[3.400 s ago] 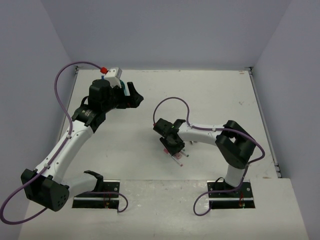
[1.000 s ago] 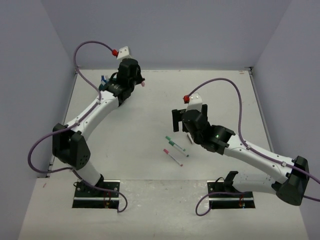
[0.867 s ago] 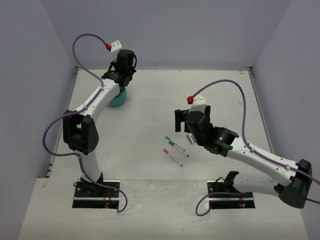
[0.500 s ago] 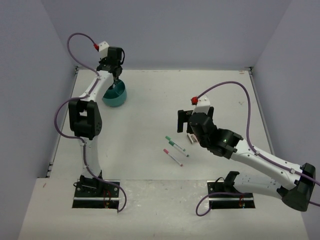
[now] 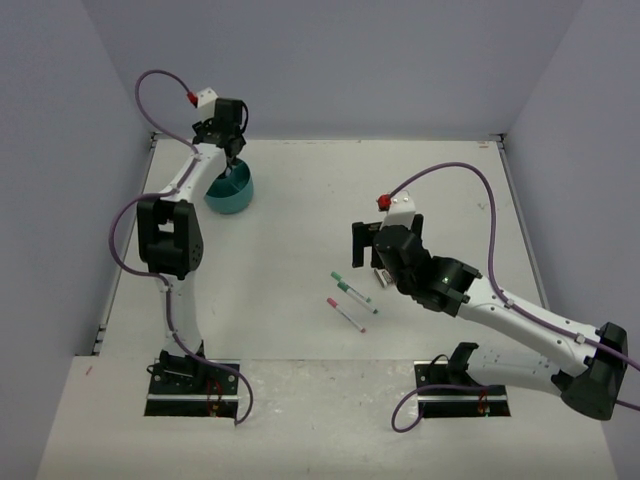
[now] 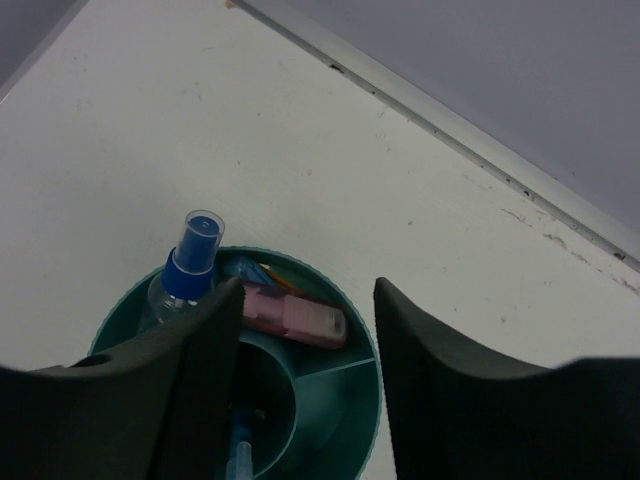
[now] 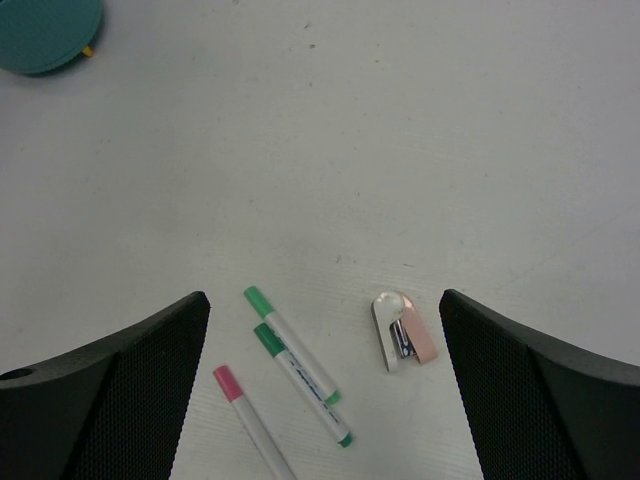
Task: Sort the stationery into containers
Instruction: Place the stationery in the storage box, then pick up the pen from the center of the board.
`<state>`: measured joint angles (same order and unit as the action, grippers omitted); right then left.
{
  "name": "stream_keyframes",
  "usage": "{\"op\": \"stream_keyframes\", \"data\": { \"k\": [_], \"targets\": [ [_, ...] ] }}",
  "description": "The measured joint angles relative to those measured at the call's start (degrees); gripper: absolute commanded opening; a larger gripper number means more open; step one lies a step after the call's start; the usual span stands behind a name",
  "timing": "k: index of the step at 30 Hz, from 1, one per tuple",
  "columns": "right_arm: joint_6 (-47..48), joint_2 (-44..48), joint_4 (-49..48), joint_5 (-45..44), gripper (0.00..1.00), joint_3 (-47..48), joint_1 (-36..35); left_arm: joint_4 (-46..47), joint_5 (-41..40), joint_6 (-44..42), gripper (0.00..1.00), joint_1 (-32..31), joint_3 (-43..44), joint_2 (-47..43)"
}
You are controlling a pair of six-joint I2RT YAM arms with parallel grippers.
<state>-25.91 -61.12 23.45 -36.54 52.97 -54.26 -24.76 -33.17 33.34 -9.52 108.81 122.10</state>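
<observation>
- Stationery is found in two places: part of it is gathered in the teal tub (image 5: pixel 230 192) at the far left of the table (image 5: pixel 430 190), and the rest is spread on the table around its middle.
- Two green markers (image 7: pixel 294 348) are laid side by side, almost parallel and close together. A pink marker (image 7: pixel 245 408) is set just to their near left, apart from them.
- A small pink-and-white piece (image 7: pixel 403 343) is placed to the right of the markers, not touching them.
- The left gripper (image 6: pixel 308 288) is held above the tub with its jaws parted; nothing is gripped between them.
- Inside the tub, a pink block (image 6: pixel 295 312) is seen lying flat in an outer compartment at the far side. Blue and orange bits (image 6: pixel 255 270) are tucked just behind it.
- A spray bottle (image 6: pixel 188 270) with a blue cap is stood in the tub to the left of the block, tilted slightly.
- Something blue is glimpsed in the centre cup, but it is mostly hidden by a finger and cannot be made out.
- The right gripper (image 7: pixel 322 298) is held over the loose pieces with its jaws spread wide, and nothing is touched by it.
</observation>
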Motion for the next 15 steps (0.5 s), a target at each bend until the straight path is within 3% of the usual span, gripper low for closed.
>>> {"op": "stream_keyframes", "data": {
  "k": [5,7,10,12,15],
  "targets": [
    [0.83,-0.04,0.10,1.20,0.98,0.00,0.02,0.36,2.07,0.11,0.80,0.17,-0.19,-0.40],
    [2.32,-0.78,0.10,3.57,0.88,0.00,0.05,0.50,4.51,0.36,0.90,0.16,-1.20,-1.81],
    [4.70,-4.22,2.13,8.97,0.64,0.65,0.21,0.79,9.10,0.63,0.99,0.11,-2.97,-5.47],
    [5.90,-8.52,5.06,13.18,0.50,1.80,0.26,1.31,12.88,0.70,1.00,-0.01,-4.09,-9.14],
    [7.01,-16.06,9.09,19.02,0.43,3.63,0.06,2.42,18.32,0.56,1.00,-0.46,-6.74,-16.96]
  ]
}}
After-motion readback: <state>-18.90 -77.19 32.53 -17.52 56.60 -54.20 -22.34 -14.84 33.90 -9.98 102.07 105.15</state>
